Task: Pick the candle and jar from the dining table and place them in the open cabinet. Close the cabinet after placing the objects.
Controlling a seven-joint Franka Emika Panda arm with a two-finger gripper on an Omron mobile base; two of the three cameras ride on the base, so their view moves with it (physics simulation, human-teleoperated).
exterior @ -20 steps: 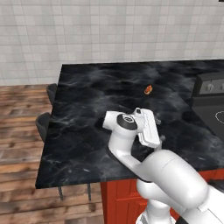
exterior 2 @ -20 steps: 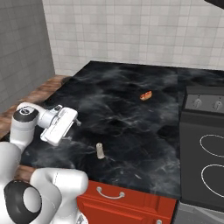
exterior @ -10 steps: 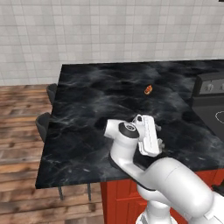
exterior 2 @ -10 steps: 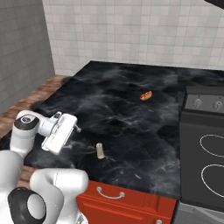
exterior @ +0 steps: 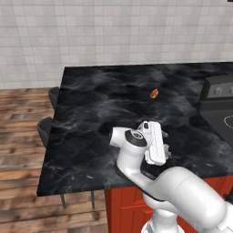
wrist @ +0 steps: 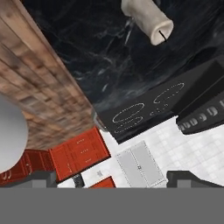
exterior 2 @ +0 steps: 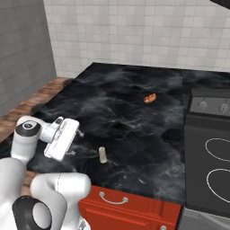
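The candle (exterior 2: 103,155), a small pale stubby cylinder, stands upright on the black marble dining table (exterior 2: 117,103) close to its near edge. It also appears at the top of the hand view, as candle (wrist: 146,19). My gripper (exterior 2: 77,143) hovers just left of the candle and a little above the table, apart from it. It is open, its dark fingertips spread wide with nothing between them. In the left base view the gripper (exterior: 166,144) and my forearm cover the candle. The jar and the wall cabinet are out of view.
A tiny orange item (exterior 2: 149,97) lies mid-table. A black stove (exterior 2: 211,148) adjoins the table on the right. Red base cabinets (exterior 2: 121,206) sit under the near edge. Dark chairs (exterior: 48,127) stand at the table's left side over wooden floor.
The arm has folded down, and the hand has sunk toward the table and the near edge, closer to the candle. The candle and the orange item have not moved.
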